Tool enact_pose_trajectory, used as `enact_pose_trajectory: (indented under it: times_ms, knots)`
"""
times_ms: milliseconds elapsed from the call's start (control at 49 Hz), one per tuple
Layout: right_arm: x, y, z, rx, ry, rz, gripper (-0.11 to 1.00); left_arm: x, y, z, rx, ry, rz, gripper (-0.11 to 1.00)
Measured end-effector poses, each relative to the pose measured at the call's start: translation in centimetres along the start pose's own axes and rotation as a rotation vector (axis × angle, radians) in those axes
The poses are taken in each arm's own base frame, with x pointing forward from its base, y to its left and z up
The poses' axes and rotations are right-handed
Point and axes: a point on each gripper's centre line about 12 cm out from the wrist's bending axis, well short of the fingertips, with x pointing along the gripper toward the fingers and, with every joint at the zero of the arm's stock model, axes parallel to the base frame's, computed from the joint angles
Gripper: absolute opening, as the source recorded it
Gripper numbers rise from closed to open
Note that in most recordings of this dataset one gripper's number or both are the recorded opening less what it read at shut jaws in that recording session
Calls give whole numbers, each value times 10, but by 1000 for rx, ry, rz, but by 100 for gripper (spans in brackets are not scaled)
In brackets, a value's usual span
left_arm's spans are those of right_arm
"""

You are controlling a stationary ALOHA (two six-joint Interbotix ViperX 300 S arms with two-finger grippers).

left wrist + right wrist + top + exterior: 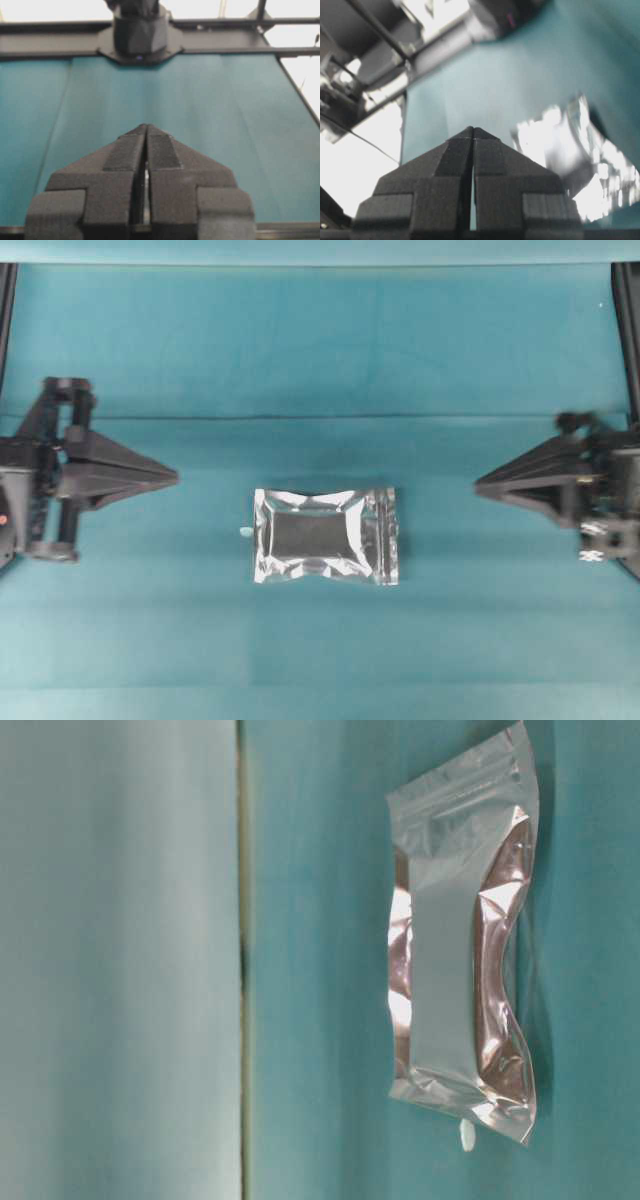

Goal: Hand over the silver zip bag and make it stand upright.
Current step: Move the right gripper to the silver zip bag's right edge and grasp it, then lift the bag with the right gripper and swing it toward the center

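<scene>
Flat on the teal cloth (pixel 320 360) lies the bag (pixel 326 536), near the middle of the table in the overhead view and a little toward the near edge. Its long side runs left to right. A darker panel fills its centre, and the zip strip runs down the short edge on the right of that view. The foil is crinkled and catches bright glare. A tiny pale speck (pixel 245 531) sits just beside the bag's left edge.

The left gripper (pixel 172 477) is at the left side of the overhead view, pointing toward the middle, well apart from the bag. Its own camera shows the two fingers (pixel 131 150) pressed together at the tip with nothing between them: clenched and empty. Only bare cloth and the far arm's base (pixel 138 31) show beyond it.

The right gripper (pixel 480 483) is at the right side, pointing inward, also clear of the bag. From its wrist camera the fingers (pixel 490 155) meet at the tip, closed on nothing. The bag (pixel 570 150) shows there as a blurred bright shape to the right of the tip and beyond it.

The table-level view is turned on its side; in it the bag (pixel 465 935) lies against the cloth, with the speck (pixel 467 1135) at its end.
</scene>
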Motion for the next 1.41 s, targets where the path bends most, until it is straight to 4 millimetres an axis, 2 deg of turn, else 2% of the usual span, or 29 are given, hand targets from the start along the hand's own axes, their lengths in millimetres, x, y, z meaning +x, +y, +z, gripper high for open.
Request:
enact_pose_trajectory:
  times_ms: [225,347,388,551,653,1041,1409]
  knots:
    - [38,-24,-28,216,144,-169,9,11,-1,-3,-3,51,-3,-7]
    - [54,-33,-37,259,179,-230,20,13,-2,-7,-13,107,-8,-7]
    - [59,-35,-40,265,192,-248,30,13,-3,-8,-9,127,-11,-7]
    - [72,-46,-51,341,218,-319,77,15,-5,-7,-8,167,-18,-7]
    - [76,-57,-60,398,231,-373,97,15,-5,-7,-7,171,-19,-7]
    - [99,-85,-84,472,215,-482,98,15,-5,-7,-9,174,-21,-7]
    - [121,-92,-93,460,186,-486,98,15,-6,-8,-10,181,-23,-7]
